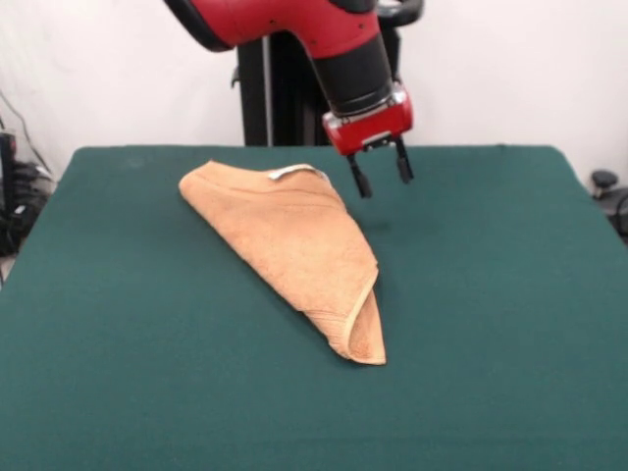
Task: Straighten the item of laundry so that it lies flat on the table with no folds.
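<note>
The orange-tan terry towel lies on the dark green table, folded over into a long triangle. Its wide end is at the far left and its narrow tip points toward the near edge, right of centre. A small white tag shows at its far edge. A border band runs along the folded right edge near the tip. My gripper hangs from the red arm just right of the towel's far corner, above the table. It is open and empty, fingers pointing down.
The robot's black pedestal stands behind the table's far edge. Cables and dark equipment sit off the table's left side, and a small dark object off its right side.
</note>
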